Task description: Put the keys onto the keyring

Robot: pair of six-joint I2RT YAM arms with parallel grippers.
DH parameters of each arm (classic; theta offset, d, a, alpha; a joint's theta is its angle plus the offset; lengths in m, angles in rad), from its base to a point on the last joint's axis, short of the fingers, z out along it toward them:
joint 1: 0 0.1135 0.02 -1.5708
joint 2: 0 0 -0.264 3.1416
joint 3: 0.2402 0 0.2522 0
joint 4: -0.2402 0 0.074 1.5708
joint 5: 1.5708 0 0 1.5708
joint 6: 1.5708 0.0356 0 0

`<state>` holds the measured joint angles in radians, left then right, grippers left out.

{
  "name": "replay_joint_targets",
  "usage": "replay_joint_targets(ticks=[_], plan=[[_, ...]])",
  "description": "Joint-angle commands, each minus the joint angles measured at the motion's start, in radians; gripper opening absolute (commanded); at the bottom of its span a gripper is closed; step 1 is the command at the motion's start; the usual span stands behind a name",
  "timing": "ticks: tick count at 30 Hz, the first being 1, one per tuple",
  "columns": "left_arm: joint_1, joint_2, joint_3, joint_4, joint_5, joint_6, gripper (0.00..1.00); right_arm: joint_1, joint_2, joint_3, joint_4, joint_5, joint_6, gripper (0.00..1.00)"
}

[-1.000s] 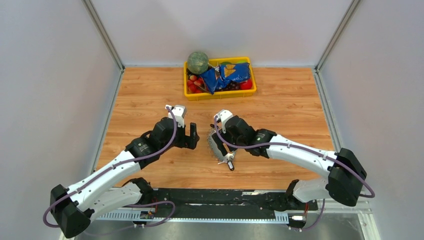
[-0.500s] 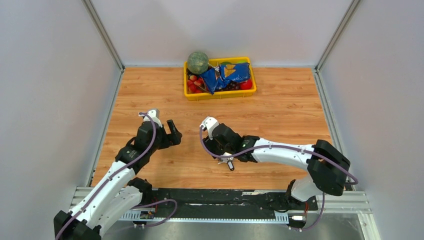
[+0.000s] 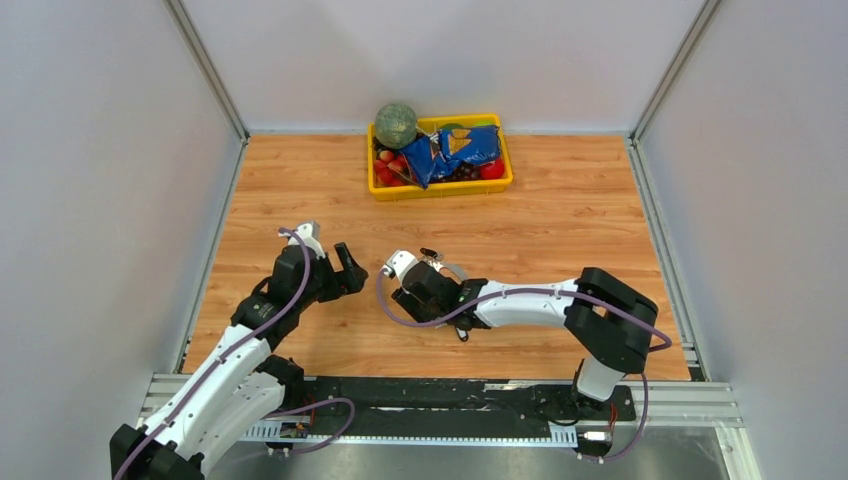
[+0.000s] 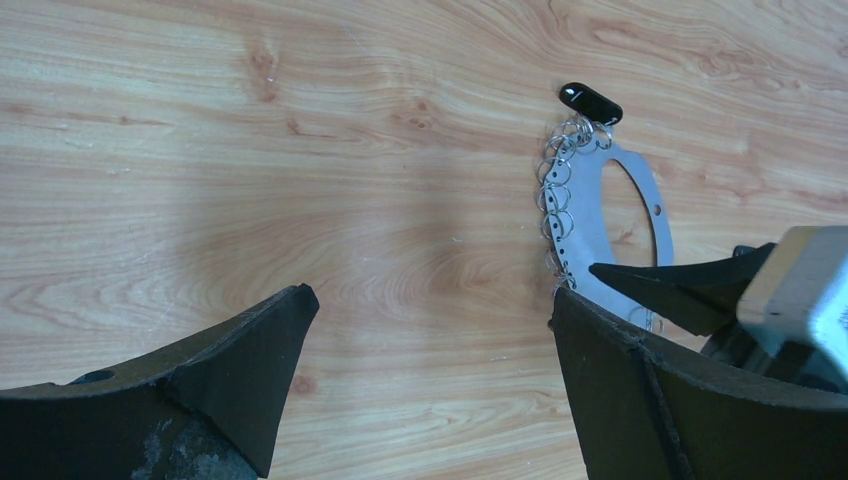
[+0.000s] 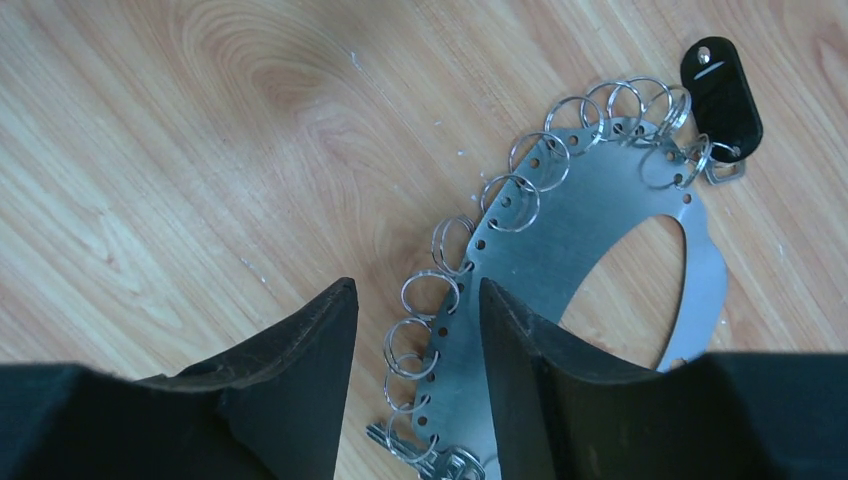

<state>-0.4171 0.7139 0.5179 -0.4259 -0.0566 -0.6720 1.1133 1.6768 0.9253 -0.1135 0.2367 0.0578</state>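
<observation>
The keyring (image 5: 560,230) is a flat silver loop fringed with small rings, lying on the wood (image 4: 600,220) (image 3: 455,268). One of the keys, black-headed (image 5: 720,90) (image 4: 590,102) (image 3: 429,252), hangs on a ring at its far end. A silver blade (image 5: 420,455) lies at the near end, and a black key head (image 3: 461,331) shows beside the right arm. My right gripper (image 5: 415,290) (image 3: 432,296) is down over the keyring, its jaws straddling the ringed edge with gaps on both sides. Left of the keyring, my left gripper (image 4: 430,295) (image 3: 352,270) is wide open over bare wood.
A yellow tray (image 3: 440,188) stands at the back centre, holding a green melon (image 3: 396,124), a blue bag (image 3: 455,150) and red fruit. Grey walls close in the wooden table on the left, right and back.
My right gripper has moved left and down onto the keyring while its jaws narrowed. The left arm drew back to the left, away from the keyring, then held still.
</observation>
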Motion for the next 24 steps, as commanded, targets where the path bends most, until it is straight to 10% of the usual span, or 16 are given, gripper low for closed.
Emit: replay_joint_targets(ticks=[1,24], plan=[[0.01,-0.02,0.012,0.02,0.014,0.004,1.0,0.012,0.038,0.056,0.054,0.044,-0.015,0.5],[0.024,-0.01,0.023,0.029,0.009,0.032,1.0,0.012,0.108,0.074,0.078,0.131,-0.032,0.36]])
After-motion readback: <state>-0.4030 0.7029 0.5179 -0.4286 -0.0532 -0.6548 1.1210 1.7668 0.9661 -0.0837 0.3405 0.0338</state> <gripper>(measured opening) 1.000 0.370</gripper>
